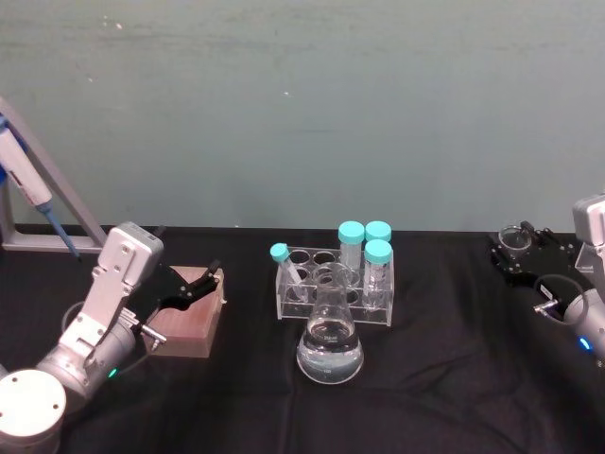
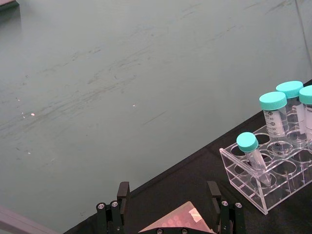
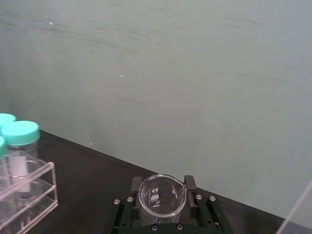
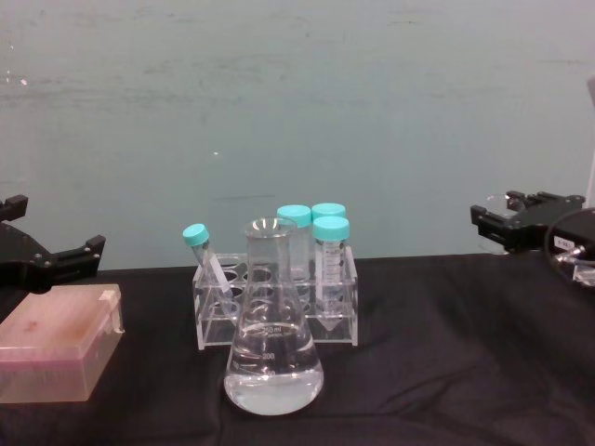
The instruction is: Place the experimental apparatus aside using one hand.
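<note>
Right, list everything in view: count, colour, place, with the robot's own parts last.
clear acrylic tube rack: one, transparent, table centre.
teal-capped plastic tubes: four, teal caps, in the rack; one smaller and tilted.
graduated glass conical flask: one, clear with clear liquid, in front of the rack.
small glass beaker: one, clear, at the right, off the cloth.
rectangular box: one, pinkish-brown, left of the rack.
pipette: one, white and blue, far left.
table cloth: one, black, underneath.
left gripper: one, black, open above the box.
right gripper: one, black, shut on the beaker.
</note>
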